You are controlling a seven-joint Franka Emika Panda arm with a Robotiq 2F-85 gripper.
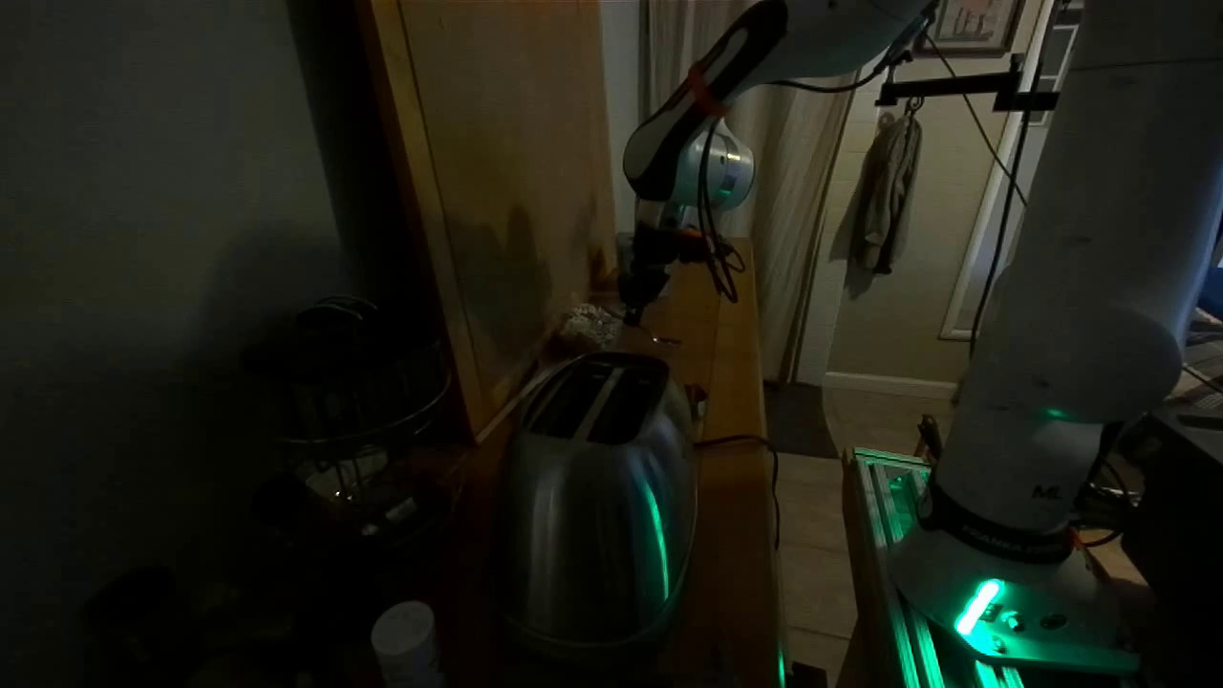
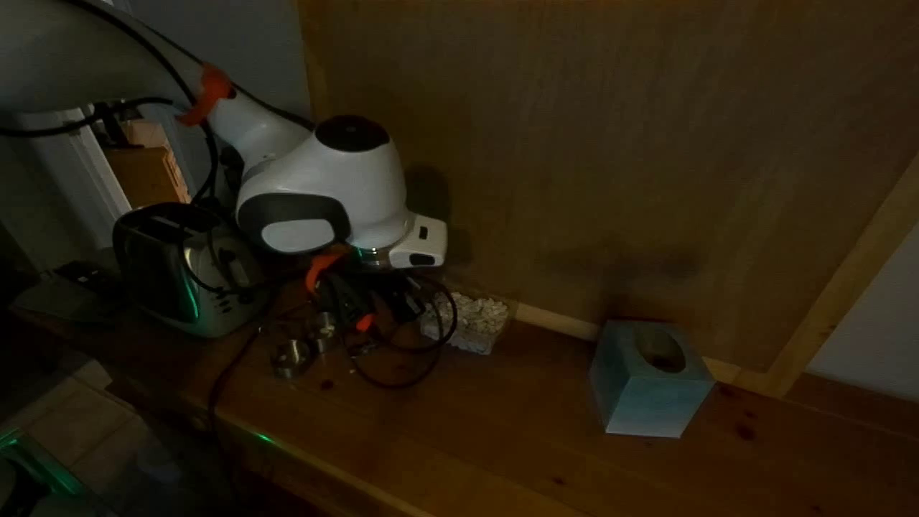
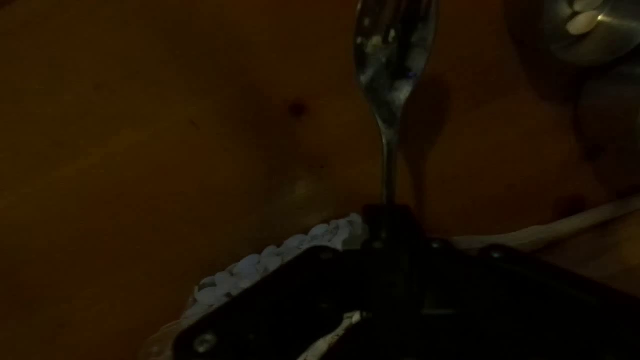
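Black fingers of the gripper (image 3: 389, 220) pinch a shiny, oval-bowled metal spoon (image 3: 392, 97) by its slender handle over the knotty wooden bench (image 2: 502, 420), between a clear box (image 2: 474, 344) of pale, pebbly pieces (image 2: 474, 312) by the back edge and round metal cups (image 2: 291, 366) nearer the front edge.

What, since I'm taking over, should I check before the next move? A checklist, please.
1. Black jointed pincer shut on the silver metal spoon: ok.
2. Spoon bowl clean: cannot tell; pale specks may be residue or glare.
3. Looped black cables clear of the see-through rectangular container: cannot tell; they overlap in an exterior view.
4. Small round metal cups upright: ok.
5. Blue cube-shaped tissue box apart from the pincer: ok.
6. Lighting: not ok; every view is dim.
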